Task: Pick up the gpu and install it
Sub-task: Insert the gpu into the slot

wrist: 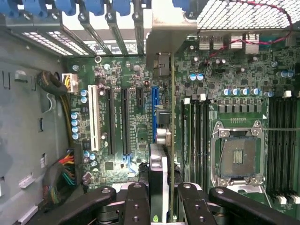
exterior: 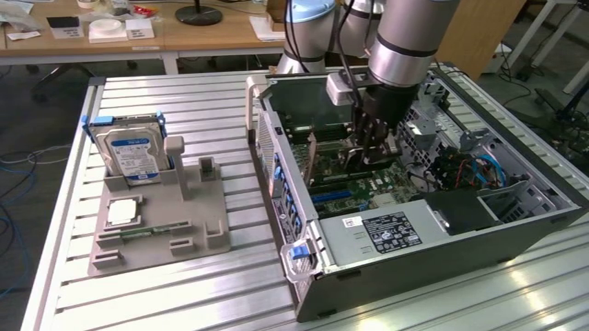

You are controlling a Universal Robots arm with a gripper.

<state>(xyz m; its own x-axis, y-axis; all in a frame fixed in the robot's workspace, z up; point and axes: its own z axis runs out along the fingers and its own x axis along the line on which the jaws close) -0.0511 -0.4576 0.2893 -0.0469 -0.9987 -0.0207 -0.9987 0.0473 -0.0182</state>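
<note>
My gripper (exterior: 373, 141) reaches down into the open computer case (exterior: 515, 227) and is shut on the gpu (exterior: 352, 160), a thin dark card held on edge over the motherboard (exterior: 368, 187). In the wrist view the gpu (wrist: 171, 136) shows edge-on between the black fingers (wrist: 137, 202), with my gripper (wrist: 164, 208) closed around it. Its metal bracket (wrist: 161, 35) sits at the case's rear slot openings. The card stands right beside the blue expansion slot (wrist: 154, 112); whether it is seated I cannot tell.
A grey fixture (exterior: 198, 227) on the exterior view's left holds a silver hard drive (exterior: 134, 155), a green RAM stick (exterior: 147, 231) and a CPU (exterior: 124, 212). Inside the case are the power supply (exterior: 396, 231), cables (exterior: 474, 172), the CPU socket (wrist: 236, 157) and memory slots (wrist: 281, 140).
</note>
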